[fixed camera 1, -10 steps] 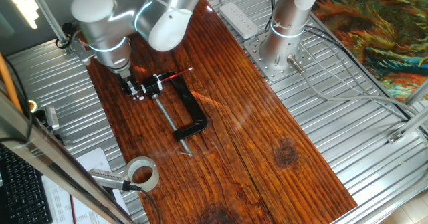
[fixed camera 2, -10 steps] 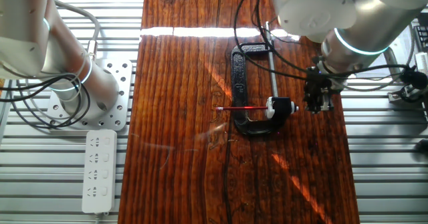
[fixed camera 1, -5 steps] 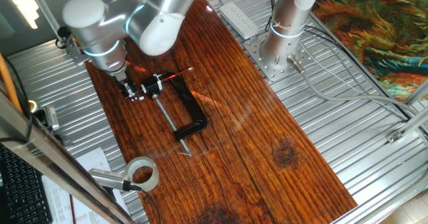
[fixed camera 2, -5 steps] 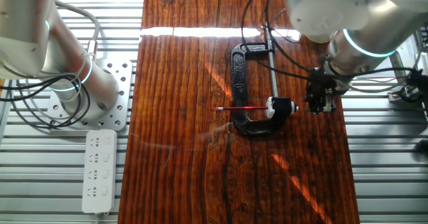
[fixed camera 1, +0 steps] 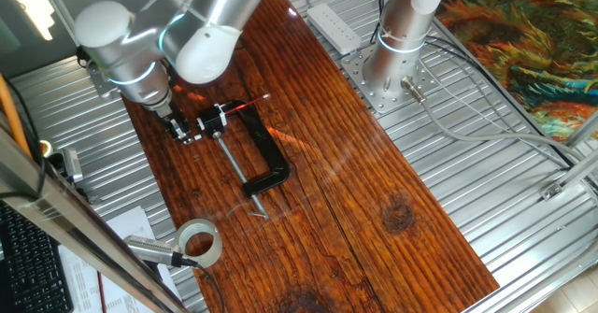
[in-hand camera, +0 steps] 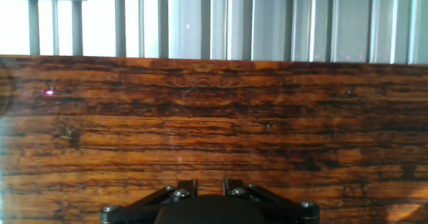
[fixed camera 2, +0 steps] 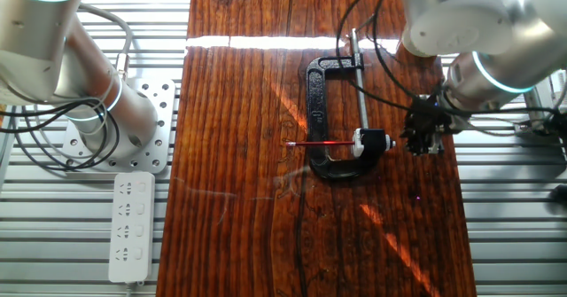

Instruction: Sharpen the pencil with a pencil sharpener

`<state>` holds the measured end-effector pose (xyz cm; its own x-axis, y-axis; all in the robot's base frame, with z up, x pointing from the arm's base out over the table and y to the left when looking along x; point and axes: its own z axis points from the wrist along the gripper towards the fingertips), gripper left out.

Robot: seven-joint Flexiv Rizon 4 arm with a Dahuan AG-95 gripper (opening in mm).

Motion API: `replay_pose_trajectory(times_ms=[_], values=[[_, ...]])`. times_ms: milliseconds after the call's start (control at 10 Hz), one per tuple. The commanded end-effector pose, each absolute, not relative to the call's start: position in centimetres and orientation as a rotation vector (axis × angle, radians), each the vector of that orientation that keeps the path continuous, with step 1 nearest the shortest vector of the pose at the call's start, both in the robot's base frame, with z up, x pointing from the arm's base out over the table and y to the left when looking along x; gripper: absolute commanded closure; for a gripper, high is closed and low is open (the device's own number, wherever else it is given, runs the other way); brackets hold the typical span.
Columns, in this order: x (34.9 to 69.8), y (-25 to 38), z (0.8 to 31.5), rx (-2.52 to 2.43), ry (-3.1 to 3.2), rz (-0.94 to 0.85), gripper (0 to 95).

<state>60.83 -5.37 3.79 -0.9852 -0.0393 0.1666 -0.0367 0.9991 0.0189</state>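
Wooden desk (fixed camera 1: 355, 192), dark striped grain, set on ribbed metal flooring. Silver robot arm (fixed camera 1: 201, 33), bent low over the desk's far edge. Black C-clamp (fixed camera 2: 321, 120) lying flat mid-desk, its grey screw rod (fixed camera 2: 360, 84) alongside. Roll of tape (fixed camera 1: 199, 243) near the desk corner. Gripper (fixed camera 2: 423, 136), black, just beside the clamp's white-and-black sharpener head (fixed camera 2: 370, 143), apart from it; jaws: cannot tell whether apart or together. Pencil (fixed camera 2: 321, 144), thin and red, lying level across the clamp, one end in the sharpener head.
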Motion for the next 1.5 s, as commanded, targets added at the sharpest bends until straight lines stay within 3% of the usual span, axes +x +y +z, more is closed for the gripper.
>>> replay_pose_trajectory(times_ms=[100, 700, 1500], values=[[60.5, -5.4, 3.8, 0.068, -2.991, -0.014, 76.0], [60.1, -5.0, 4.3, 0.051, -2.984, -0.027, 76.0], [59.6, -5.0, 2.8, 0.053, -2.988, -0.017, 76.0]])
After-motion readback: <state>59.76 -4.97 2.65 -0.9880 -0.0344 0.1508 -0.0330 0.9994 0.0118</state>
